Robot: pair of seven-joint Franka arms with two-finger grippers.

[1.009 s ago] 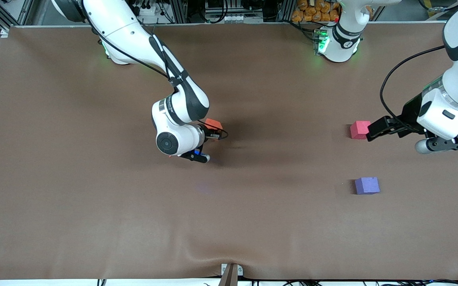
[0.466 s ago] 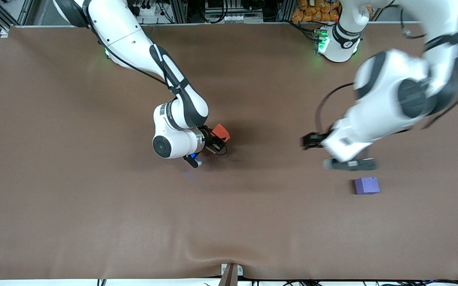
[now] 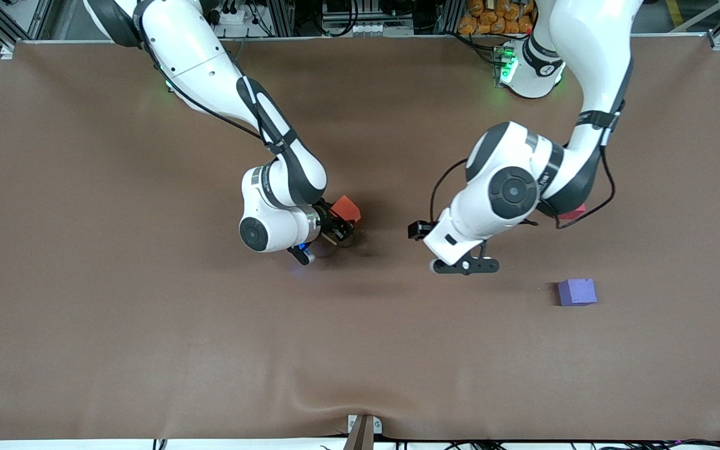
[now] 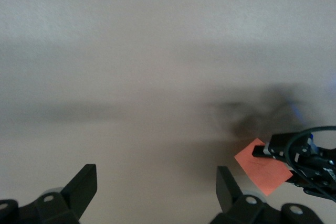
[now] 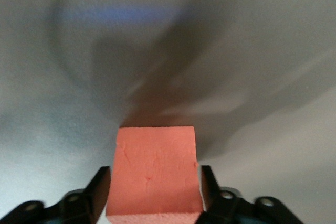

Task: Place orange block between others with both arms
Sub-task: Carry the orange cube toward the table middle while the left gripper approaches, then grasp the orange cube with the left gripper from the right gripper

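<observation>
The right pincer is letting go of the orange block at mid-counter; the left pincer is hovering nearby, fingers spread and empty. No writing is legible.

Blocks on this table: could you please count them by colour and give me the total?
Orange block: 1, between the right gripper's fingers
Pinkish-red block: 1, mostly hidden under the left arm
Purple-blue block: 1, on the table
Total: 3
</observation>
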